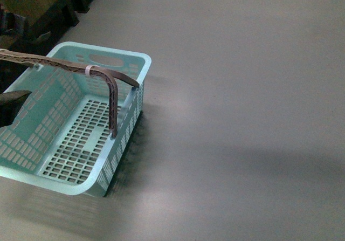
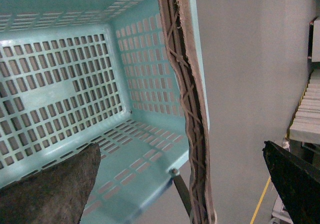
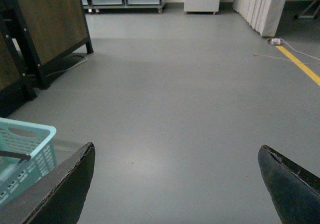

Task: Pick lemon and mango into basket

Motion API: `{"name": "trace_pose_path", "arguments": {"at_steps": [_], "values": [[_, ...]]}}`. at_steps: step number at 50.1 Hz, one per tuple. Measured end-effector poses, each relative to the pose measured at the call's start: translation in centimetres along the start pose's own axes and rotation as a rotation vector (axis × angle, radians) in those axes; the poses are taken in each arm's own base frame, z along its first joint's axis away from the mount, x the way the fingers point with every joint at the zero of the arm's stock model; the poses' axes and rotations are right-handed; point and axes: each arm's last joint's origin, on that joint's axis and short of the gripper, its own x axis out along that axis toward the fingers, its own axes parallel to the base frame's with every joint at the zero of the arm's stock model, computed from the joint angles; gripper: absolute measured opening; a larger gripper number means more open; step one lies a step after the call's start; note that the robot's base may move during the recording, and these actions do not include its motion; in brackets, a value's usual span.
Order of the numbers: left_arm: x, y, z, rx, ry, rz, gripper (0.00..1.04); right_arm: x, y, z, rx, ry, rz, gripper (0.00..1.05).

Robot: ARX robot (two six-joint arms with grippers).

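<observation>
you see one slotted teal plastic basket [image 1: 70, 186] on smooth grey floor [image 1: 242, 117], brown braided handle [image 1: 113, 101]; left gripper [image 2: 180, 146] and right gripper [image 3: 176, 148] both spread.

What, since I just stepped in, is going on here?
A light teal slotted plastic basket sits empty on the grey floor; no lemon or mango is in view. The robot's left hand is open above it, brown swing handle between its fingers; the right hand is open over the floor.

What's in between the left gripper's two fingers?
In the left wrist view, a slotted wall of the basket and its brown handle show between the fingers of the open left gripper.
</observation>
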Motion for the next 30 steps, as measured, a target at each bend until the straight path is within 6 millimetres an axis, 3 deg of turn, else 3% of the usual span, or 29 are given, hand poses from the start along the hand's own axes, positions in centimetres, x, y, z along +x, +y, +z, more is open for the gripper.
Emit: {"name": "trace_pose_path", "arguments": {"at_steps": [14,20,30], "values": [[5.7,-1.2,0.1,-0.031,0.007,-0.011,0.98,0.0,0.0,0.0,0.0,0.0,0.0,0.96],[7.2,-1.5,0.2,-0.032,0.006,-0.011,0.98,0.0,0.0,0.0,0.0,0.0,0.0,0.96],[8.2,-1.7,0.3,-0.034,0.007,-0.021,0.66,0.0,0.0,0.0,0.0,0.0,0.0,0.96]]}}
